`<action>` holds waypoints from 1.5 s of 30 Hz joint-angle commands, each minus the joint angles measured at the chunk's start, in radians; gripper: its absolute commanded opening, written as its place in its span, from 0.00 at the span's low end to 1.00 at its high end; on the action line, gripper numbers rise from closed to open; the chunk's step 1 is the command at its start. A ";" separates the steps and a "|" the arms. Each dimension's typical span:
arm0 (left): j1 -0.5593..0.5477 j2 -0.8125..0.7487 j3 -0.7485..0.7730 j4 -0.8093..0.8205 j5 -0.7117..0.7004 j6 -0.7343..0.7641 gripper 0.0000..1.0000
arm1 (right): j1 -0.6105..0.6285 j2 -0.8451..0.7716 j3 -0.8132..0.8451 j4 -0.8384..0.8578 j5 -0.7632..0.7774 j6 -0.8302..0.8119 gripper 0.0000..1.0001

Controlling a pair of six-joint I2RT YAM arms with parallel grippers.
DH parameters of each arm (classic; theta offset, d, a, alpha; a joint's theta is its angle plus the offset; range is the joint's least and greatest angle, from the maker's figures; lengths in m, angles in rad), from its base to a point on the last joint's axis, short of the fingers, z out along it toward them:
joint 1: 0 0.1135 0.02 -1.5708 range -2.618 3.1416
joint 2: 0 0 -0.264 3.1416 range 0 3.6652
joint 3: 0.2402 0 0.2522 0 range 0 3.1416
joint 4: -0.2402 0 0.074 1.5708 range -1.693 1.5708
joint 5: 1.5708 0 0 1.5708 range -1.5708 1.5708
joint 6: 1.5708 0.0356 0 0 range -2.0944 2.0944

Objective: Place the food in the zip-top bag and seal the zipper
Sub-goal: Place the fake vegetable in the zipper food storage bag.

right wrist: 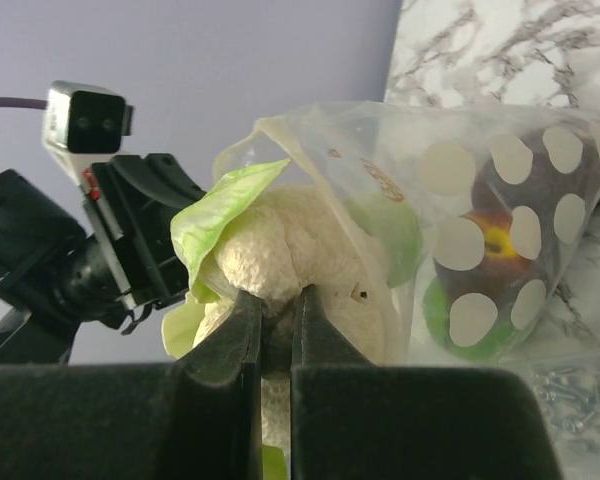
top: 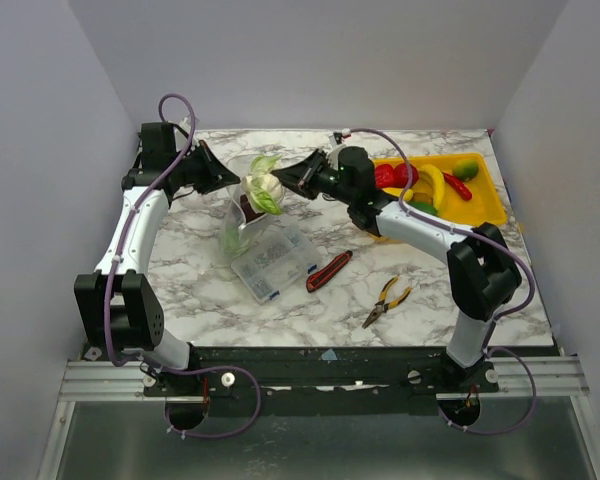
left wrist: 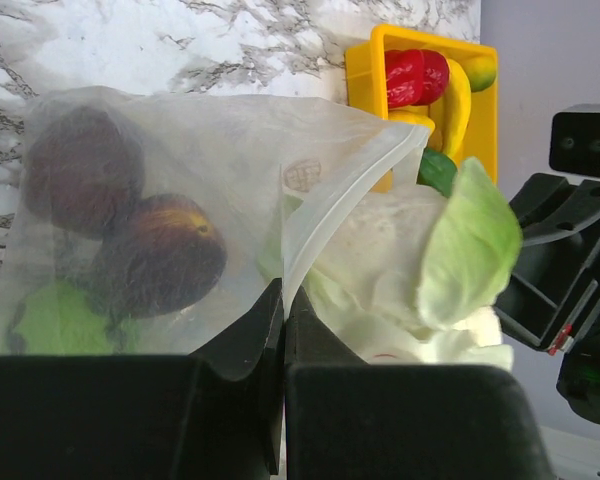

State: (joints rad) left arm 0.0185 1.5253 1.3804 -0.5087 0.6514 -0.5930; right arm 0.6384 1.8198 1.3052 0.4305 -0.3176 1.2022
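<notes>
Top view: on the marble tabletop [top: 180, 290], the left pincer [top: 230, 180] and right pincer [top: 283, 178] meet at the zip-top bag [top: 238, 225], which is held upright just beside a clear compartment box [top: 275, 262]. The cauliflower [top: 265, 190] sits at the bag's mouth. More food lies in the yellow tray [top: 490, 208].

Left wrist view: the left pincer is pressed together on the bag's rim at the zipper [left wrist: 345, 205]. 2 maroon pieces [left wrist: 160, 258] and a green piece [left wrist: 55, 318] lie inside the bag.

Right wrist view: the right pincer pinches the cauliflower, which is partly inside the bag's mouth.
</notes>
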 commanded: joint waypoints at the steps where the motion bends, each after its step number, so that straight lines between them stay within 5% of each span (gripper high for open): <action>1: 0.004 -0.049 -0.024 0.055 0.040 -0.014 0.00 | 0.050 0.018 0.065 -0.175 0.123 -0.005 0.00; 7: 0.005 -0.045 -0.027 0.060 0.046 -0.014 0.00 | 0.090 0.051 0.098 -0.244 0.149 -0.050 0.12; 13: 0.004 -0.044 -0.028 0.060 0.046 -0.014 0.00 | 0.095 0.054 0.127 -0.327 0.141 -0.158 0.48; 27: 0.004 -0.042 -0.026 0.058 0.047 -0.012 0.00 | 0.111 0.068 0.383 -0.701 0.097 -0.626 0.80; 32: 0.004 -0.042 -0.026 0.058 0.050 -0.013 0.00 | 0.112 0.116 0.501 -0.827 0.041 -0.666 0.82; 45: 0.005 -0.041 -0.026 0.056 0.056 -0.014 0.00 | 0.092 -0.011 0.305 -0.806 0.331 -0.708 0.74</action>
State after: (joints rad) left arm 0.0185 1.5127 1.3510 -0.4744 0.6682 -0.5999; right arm 0.7372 1.8446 1.6772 -0.3550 -0.0696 0.5213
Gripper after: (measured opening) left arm 0.009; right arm 0.761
